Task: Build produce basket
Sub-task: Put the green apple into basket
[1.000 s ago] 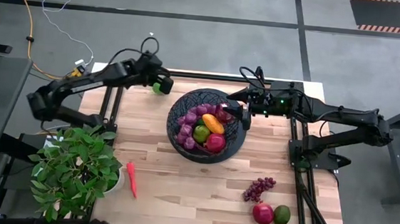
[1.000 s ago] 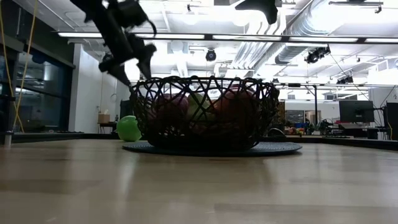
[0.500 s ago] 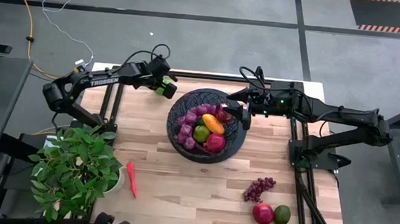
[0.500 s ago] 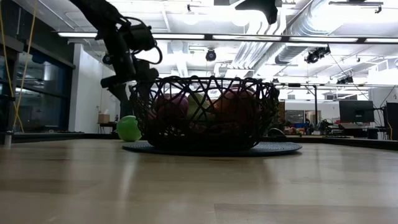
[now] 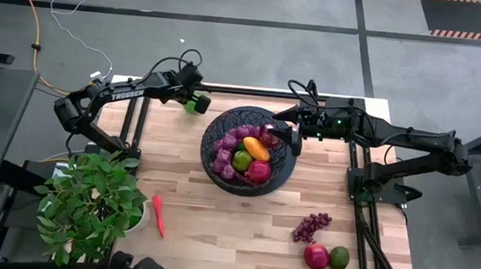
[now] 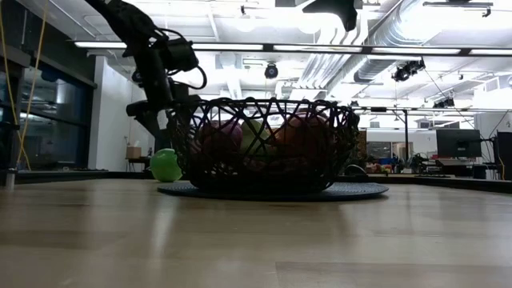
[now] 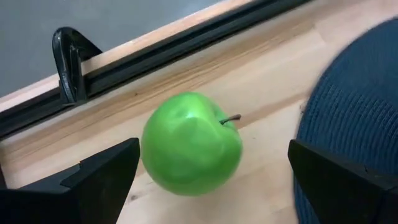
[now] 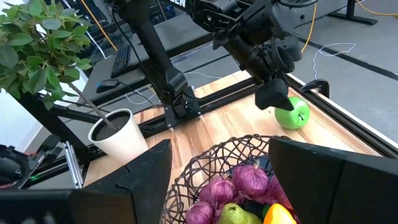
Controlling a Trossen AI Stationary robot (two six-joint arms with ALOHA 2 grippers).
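Observation:
A green apple (image 7: pixel 191 144) rests on the wood table near its far edge, left of the basket; it also shows in the high view (image 5: pixel 198 106) and the low view (image 6: pixel 166 165). My left gripper (image 7: pixel 212 154) hangs over it, open, one finger on either side and clear of it. The black mesh basket (image 5: pixel 215 126) stands on a round dark mat and holds purple pieces, a mango, a green and a red fruit. My right gripper (image 5: pixel 292 139) is open above the basket's right rim.
On the near right of the table lie a grape bunch (image 5: pixel 311 227), a red fruit (image 5: pixel 316 256) and a green fruit (image 5: pixel 339 258). A red pepper (image 5: pixel 158 216) lies near left, beside the potted plant (image 5: pixel 89 204). A black rail (image 7: pixel 186 46) runs along the far edge.
My left gripper has come down toward the green apple and shifted slightly toward the basket, staying open. The apple has kept its place. The right arm has kept still.

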